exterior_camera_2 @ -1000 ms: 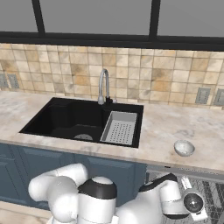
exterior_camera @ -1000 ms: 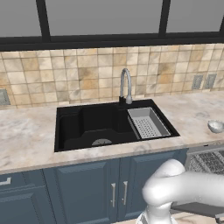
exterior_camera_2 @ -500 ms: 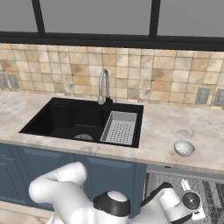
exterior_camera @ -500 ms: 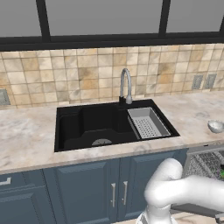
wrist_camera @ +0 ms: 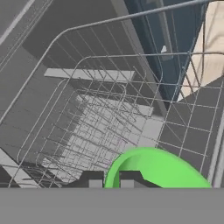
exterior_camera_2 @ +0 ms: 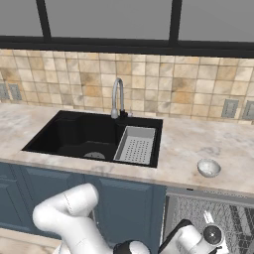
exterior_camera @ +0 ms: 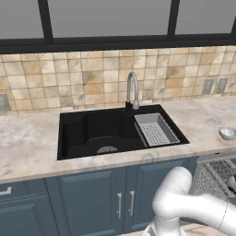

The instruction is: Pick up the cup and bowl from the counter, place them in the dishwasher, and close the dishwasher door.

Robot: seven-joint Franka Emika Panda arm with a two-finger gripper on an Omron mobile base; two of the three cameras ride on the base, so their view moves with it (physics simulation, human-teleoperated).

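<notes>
1. On the left of the left base view, the counter (exterior_camera: 27, 143), a beige-pink marbled stone top, ran in front of a tiled wall.
2. A black sink (exterior_camera: 92, 133) was set into the counter, with a curved metal faucet (exterior_camera: 132, 94) standing at its back edge.
3. A grey perforated strainer tray (exterior_camera: 156, 129) sat in the right part of the sink.
4. Further right, the bowl (exterior_camera: 227, 133), small, pale and glossy, rested on the counter, well apart from the sink; in the right base view the same bowl (exterior_camera_2: 209, 167) sat right of the sink, near the counter's front edge.
5. Below the counter were dark blue cabinet doors (exterior_camera: 87, 203), and to their right the open dishwasher (exterior_camera_2: 213, 218) showed its grey wire rack (wrist_camera: 109, 118).
6. The white robot arm (exterior_camera: 193, 207) reached low toward the dishwasher.
7. In the hand view, the gripper (wrist_camera: 111, 180) hung over the wire rack, its two dark fingertips (wrist_camera: 92, 178) close together and pinching the rim of the cup (wrist_camera: 162, 168).
8. The cup, bright green, was held in the gripper above the rack; whether it touched the rack could not be told.
</notes>
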